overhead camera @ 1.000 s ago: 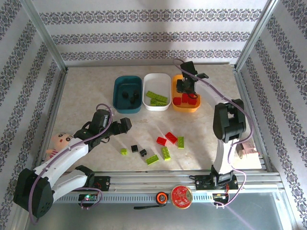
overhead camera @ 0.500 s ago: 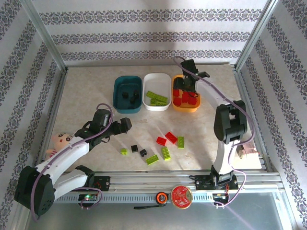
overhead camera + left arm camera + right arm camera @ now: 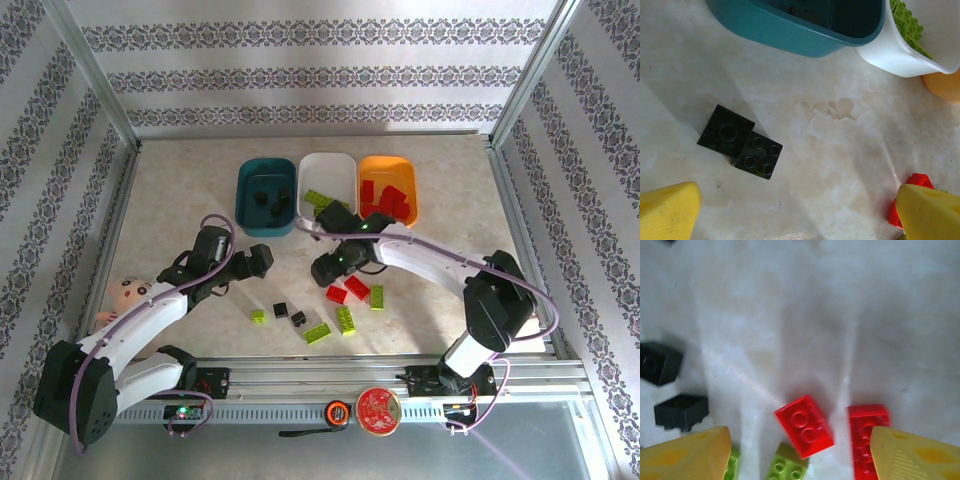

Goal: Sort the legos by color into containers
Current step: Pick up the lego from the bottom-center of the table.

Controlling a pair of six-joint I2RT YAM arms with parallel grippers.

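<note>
Right claw [image 3: 797, 442] open over red brick [image 3: 804, 420], bottom centre; likely light, rigid, slick; pinch flat sides. Left claw [image 3: 797, 210] open, empty.

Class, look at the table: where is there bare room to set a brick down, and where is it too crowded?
Bare table lies left of the teal tray up to the left wall, and right of the orange tray. Crowded: the near centre, where loose legos lie between the left arm and right arm.
</note>
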